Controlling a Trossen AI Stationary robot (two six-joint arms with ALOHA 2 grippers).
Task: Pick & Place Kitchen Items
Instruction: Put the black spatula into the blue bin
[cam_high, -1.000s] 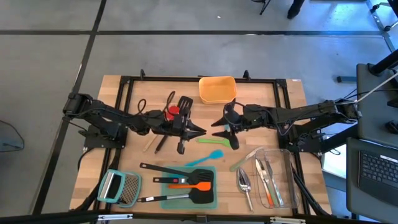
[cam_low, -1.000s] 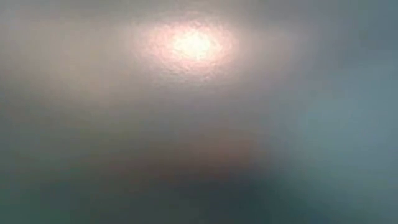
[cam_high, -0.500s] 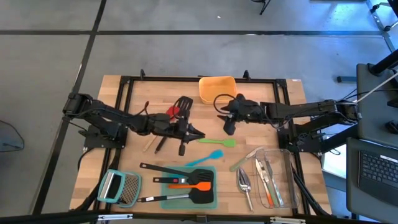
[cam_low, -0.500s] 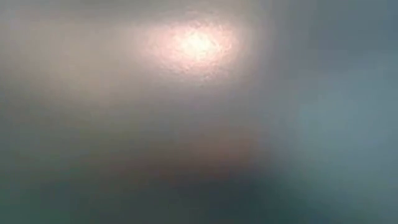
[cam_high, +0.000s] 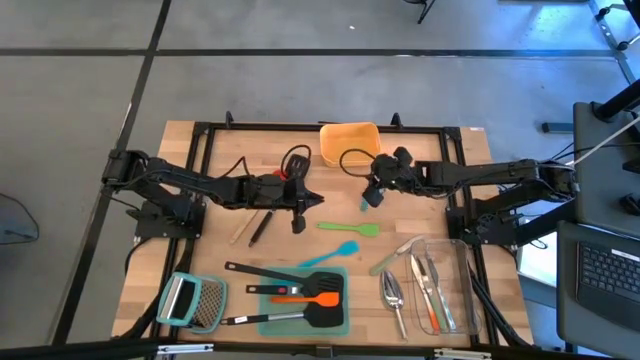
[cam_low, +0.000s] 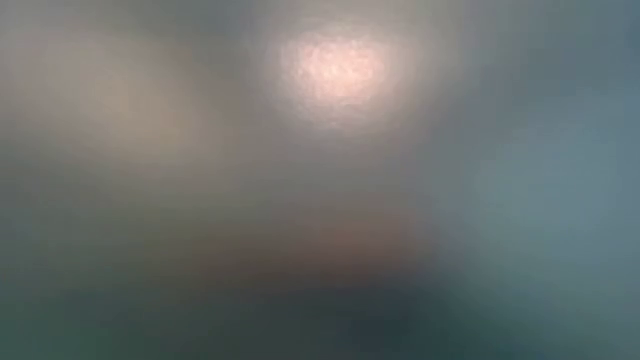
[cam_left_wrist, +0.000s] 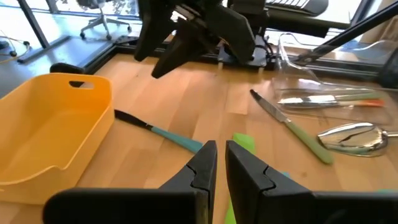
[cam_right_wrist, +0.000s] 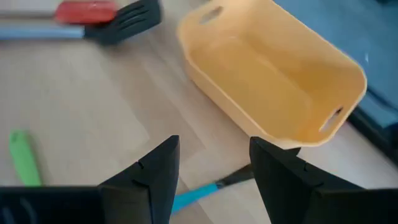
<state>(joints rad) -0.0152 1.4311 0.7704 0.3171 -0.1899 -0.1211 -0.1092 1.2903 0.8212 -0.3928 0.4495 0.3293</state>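
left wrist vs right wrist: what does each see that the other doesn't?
Left wrist only: the clear container holding cutlery, a silver scoop, a green-handled knife and the shut left end effector. Right wrist only: a black turner with red beside it. Both: the open right end effector, the orange container, empty, and the wooden table.

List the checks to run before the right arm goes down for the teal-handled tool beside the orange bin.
1. Right gripper open, nothing between its fingers: ok.
2. Teal-handled tool lies flat on the table, in line with the gap between those fingers: ok.
3. Orange bin empty, upright, close beside the tool: ok.
4. Left gripper shut, holding nothing, well apart from the right arm in the high view: ok.
5. Green spatula lies clear of the tool: ok.
6. Height of the right fingers above the table: still well up, though the low view shows nothing usable.
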